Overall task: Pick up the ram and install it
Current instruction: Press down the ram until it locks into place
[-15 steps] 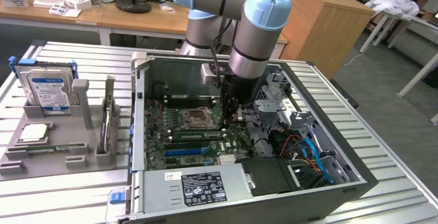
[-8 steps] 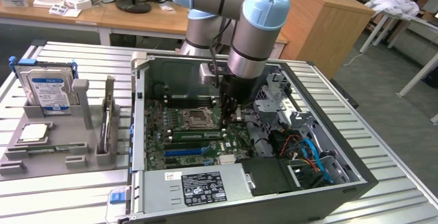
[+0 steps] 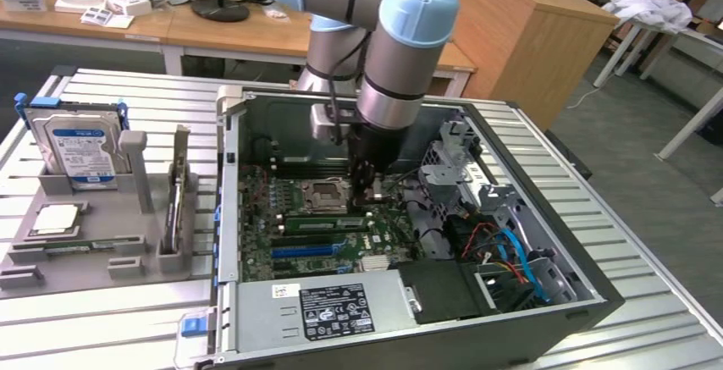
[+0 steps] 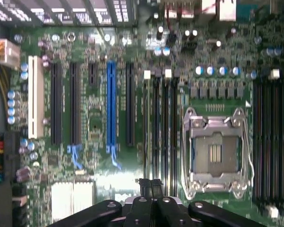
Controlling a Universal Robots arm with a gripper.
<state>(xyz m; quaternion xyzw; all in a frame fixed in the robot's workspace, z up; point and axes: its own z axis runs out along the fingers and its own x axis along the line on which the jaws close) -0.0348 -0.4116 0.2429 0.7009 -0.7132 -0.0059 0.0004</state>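
Note:
The ram [image 3: 322,222] is a green stick with white label patches. It stands on edge in a slot of the motherboard [image 3: 288,256], just beside the empty processor socket [image 3: 328,192]. In the wrist view the ram [image 4: 146,127] shows edge-on as a thin pale line in the slot farthest from the socket [image 4: 215,151]. My gripper [image 3: 367,190] hangs low inside the open case, over one end of that stick. Its two black fingertips [image 4: 144,183] are pressed together, so the gripper [image 4: 150,184] is shut, with nothing visible between them. Whether they touch the stick is unclear.
The case wall [image 3: 232,184] and a drive cage [image 3: 463,162] flank the arm, with coloured cables [image 3: 509,251] toward the exterior view's right. A grey holder [image 3: 102,260] outside the case carries a hard drive [image 3: 80,146], a silver chip [image 3: 57,218], a green stick [image 3: 68,247] and an upright card [image 3: 179,196].

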